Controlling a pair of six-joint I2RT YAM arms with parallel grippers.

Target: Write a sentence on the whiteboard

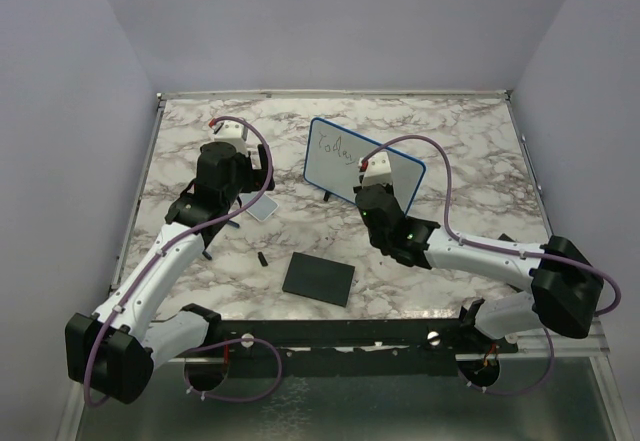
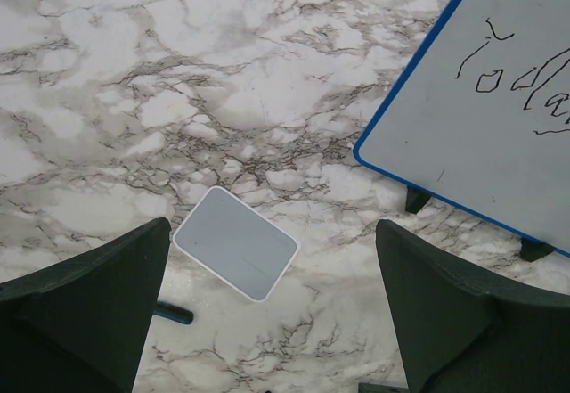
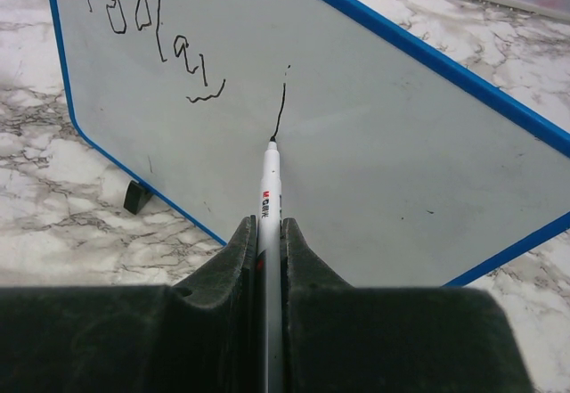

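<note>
While tight around the marker, right hand, tip against whiteboard.

Whiteboard upright mid-table, writing top-left; right jaws at its face; black pad nearer front.

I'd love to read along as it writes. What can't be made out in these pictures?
Top view: the right arm hides the marker tip.
Left wrist view: the writing runs off the right edge.
Right wrist view: the right gripper hides most of the marker; the top edge clips the writing.
Top view: a dark speck, too small to name.
</note>
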